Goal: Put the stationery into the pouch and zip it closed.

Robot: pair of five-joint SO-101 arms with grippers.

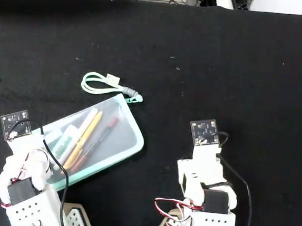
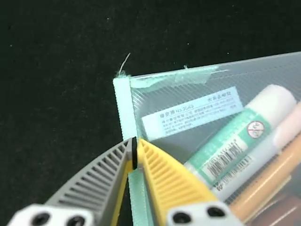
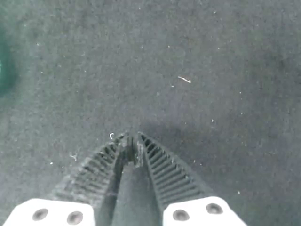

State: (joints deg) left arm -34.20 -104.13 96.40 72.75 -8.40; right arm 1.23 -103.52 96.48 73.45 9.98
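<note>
At pouch (image 2: 188, 94) corner, left claw (image 2: 135, 151) clamps edge; right claw (image 3: 130, 141) closed above table (image 3: 211, 56).

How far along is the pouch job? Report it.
Done: glue stick and pens lie inside the pouch. In hand: the left gripper is shut on the pouch's mint edge; the right gripper, shut, is over bare table. Left: zipping, perhaps; the slider sits at the far corner, but closure cannot be told.

crossed-circle sign (image 2: 255, 128) on glue stick (image 2: 233, 143)
</note>
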